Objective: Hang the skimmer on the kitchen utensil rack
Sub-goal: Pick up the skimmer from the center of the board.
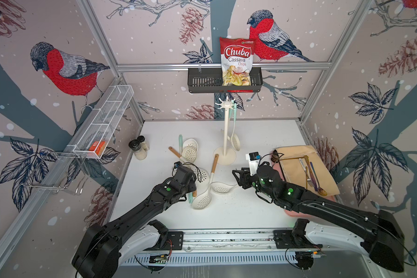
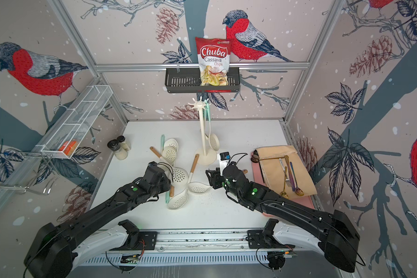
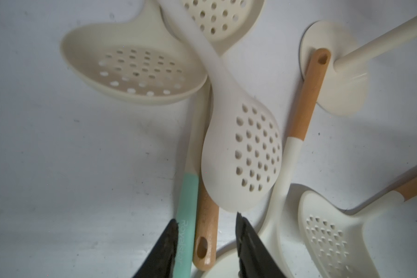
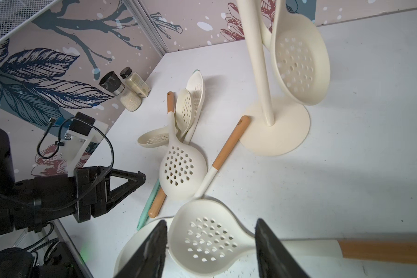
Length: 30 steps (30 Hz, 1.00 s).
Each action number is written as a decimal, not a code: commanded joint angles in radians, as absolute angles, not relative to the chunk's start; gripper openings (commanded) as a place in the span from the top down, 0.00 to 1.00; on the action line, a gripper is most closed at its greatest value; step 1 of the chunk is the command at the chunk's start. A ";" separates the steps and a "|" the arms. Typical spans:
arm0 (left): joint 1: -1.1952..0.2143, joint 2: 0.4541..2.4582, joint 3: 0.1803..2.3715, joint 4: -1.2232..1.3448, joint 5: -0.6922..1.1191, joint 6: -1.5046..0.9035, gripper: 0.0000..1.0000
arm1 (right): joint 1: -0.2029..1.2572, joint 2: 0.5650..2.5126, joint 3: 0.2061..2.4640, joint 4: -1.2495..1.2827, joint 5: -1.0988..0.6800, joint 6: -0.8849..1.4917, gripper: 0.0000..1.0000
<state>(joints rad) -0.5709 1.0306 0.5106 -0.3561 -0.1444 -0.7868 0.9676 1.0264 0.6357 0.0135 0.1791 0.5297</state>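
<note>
Several cream skimmers lie in a loose heap on the surface (image 1: 263, 134). They are in front of the rack (image 1: 224, 134), which stands upright behind them with a couple of utensils hung on its star top.

Two of the heap look like candidates. The near skimmer (image 4: 207, 238) lies at the edge of the heap. The right pincer (image 4: 211, 221) sits over it with jaws fairly wide, one on either side of where the bowl narrows into the neck, and not pressing. The other is buried: its wooden handle (image 3: 206, 231) pokes out from under a bowl, just beside a mint handle (image 3: 188, 197). The left pincer (image 3: 206, 217) stands half-narrowed about that wooden end, with one finger over the mint handle and nothing gripped.

These look light, stiff and smooth. A rounded bowl would likely slip, so the straight handle near the neck seems the better hold. That also leaves the end hole (image 3: 201, 248) free for a hook. Pulling the buried one risks dragging its neighbours along.
</note>
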 commanded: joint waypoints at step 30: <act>-0.492 1.413 0.586 -0.316 -0.119 -0.702 0.80 | 0.942 0.950 0.598 -0.025 0.153 0.557 0.44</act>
<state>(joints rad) -0.4938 1.3846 0.5861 -0.2680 -0.1249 -0.7033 0.9463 0.9592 0.6033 -0.0246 0.1547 0.5518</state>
